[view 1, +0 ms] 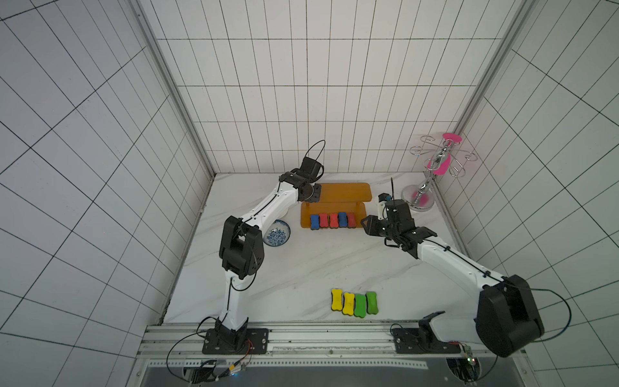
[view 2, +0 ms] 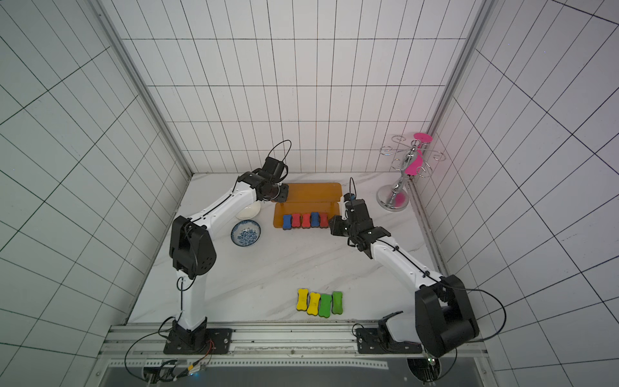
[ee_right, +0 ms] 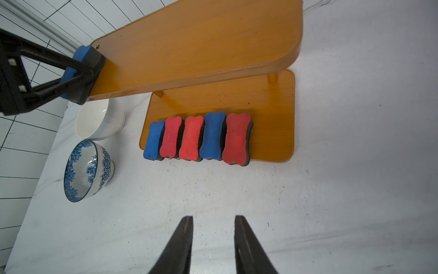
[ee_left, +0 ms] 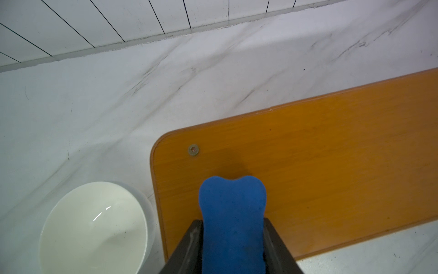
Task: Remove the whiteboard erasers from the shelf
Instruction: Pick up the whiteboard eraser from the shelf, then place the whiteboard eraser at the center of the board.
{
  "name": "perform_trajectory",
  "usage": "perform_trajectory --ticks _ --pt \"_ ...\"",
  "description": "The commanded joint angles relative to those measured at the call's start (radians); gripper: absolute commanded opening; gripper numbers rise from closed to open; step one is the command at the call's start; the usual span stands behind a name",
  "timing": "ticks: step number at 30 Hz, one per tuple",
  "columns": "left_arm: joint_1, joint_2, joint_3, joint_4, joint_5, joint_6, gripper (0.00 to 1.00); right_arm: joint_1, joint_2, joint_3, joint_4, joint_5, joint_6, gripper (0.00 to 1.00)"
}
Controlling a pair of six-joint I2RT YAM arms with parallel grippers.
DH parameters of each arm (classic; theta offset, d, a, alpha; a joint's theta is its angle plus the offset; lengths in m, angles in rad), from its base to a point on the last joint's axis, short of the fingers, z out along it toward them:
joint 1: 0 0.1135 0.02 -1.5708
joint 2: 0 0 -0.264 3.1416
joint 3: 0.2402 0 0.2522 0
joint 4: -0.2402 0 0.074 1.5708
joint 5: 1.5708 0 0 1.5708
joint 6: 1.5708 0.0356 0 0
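Note:
My left gripper [ee_left: 233, 221] is shut on a blue whiteboard eraser [ee_left: 233, 208] at the left end of the upper board of the orange-brown shelf [ee_left: 331, 154]. Five more erasers [ee_right: 199, 138] lie in a row along the front of the shelf's lower board [ee_right: 272, 111], ordered blue, red, red, blue, red. Two yellow and two green erasers [view 1: 354, 303] lie side by side on the table near its front edge. My right gripper [ee_right: 213, 219] hovers open and empty over the table, just off the right front of the shelf [view 1: 348, 192].
A white bowl [ee_right: 99, 118] and a blue-patterned bowl [ee_right: 87, 170] stand left of the shelf, under my left arm. A chrome-and-pink cup rack [view 1: 435, 167] stands in the back right corner. Tiled walls close in the back and both sides.

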Motion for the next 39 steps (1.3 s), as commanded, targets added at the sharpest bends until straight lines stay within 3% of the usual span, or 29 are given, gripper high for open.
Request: perform_trajectory --ticks 1,5,11,13,19,28,33,39 --pt "-0.023 -0.028 0.040 -0.036 -0.006 -0.034 0.38 -0.009 -0.042 -0.006 -0.014 0.004 0.004 0.33" --pt "-0.056 -0.112 -0.026 -0.033 -0.045 -0.089 0.34 -0.009 -0.097 -0.002 -0.046 0.022 0.002 0.32" --pt "-0.139 -0.380 -0.387 0.107 -0.003 -0.210 0.32 -0.008 -0.245 -0.043 -0.108 0.054 0.013 0.32" --pt "-0.200 -0.464 -0.553 0.182 0.044 -0.276 0.31 -0.008 -0.306 -0.067 -0.139 0.064 0.032 0.32" --pt "-0.458 -0.577 -0.931 0.342 0.037 -0.493 0.32 -0.008 -0.490 -0.133 -0.232 0.083 0.064 0.31" --pt "-0.658 -0.642 -1.147 0.360 -0.029 -0.728 0.33 -0.008 -0.725 -0.205 -0.367 0.090 0.126 0.30" --pt "-0.706 -0.637 -1.170 0.350 -0.026 -0.780 0.32 -0.008 -0.822 -0.248 -0.386 0.098 0.166 0.29" --pt "-0.718 -0.638 -1.189 0.347 -0.049 -0.806 0.34 -0.007 -0.837 -0.250 -0.397 0.085 0.183 0.28"
